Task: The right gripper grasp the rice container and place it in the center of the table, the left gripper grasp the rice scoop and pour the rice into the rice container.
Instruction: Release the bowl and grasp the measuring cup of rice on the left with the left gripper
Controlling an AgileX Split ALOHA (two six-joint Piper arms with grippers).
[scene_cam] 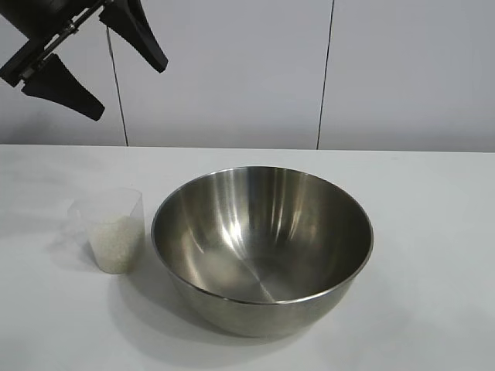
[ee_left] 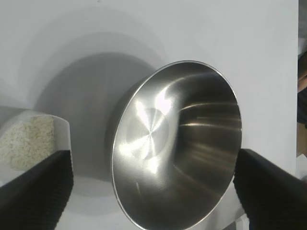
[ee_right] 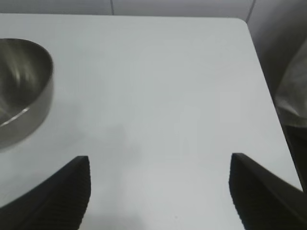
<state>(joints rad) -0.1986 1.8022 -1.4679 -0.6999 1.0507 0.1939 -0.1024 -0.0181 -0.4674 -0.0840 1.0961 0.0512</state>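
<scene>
The rice container [scene_cam: 263, 247], a shiny steel bowl, stands empty on the white table [scene_cam: 433, 232] near its middle. It also fills much of the left wrist view as the rice container [ee_left: 177, 143], and its edge shows as the rice container [ee_right: 21, 91] in the right wrist view. Just left of it stands the rice scoop [scene_cam: 112, 228], a clear plastic cup holding white rice [scene_cam: 116, 243]; the rice [ee_left: 29, 141] shows again from the left wrist. My left gripper [scene_cam: 131, 85] hangs open high above the scoop, holding nothing. My right gripper [ee_right: 158, 191] is open over bare table, right of the bowl.
A pale wall with vertical panel seams [scene_cam: 325, 73] rises behind the table. The table's far right edge and rounded corner [ee_right: 242, 21] show in the right wrist view, with a grey shape [ee_right: 293, 86] beyond it.
</scene>
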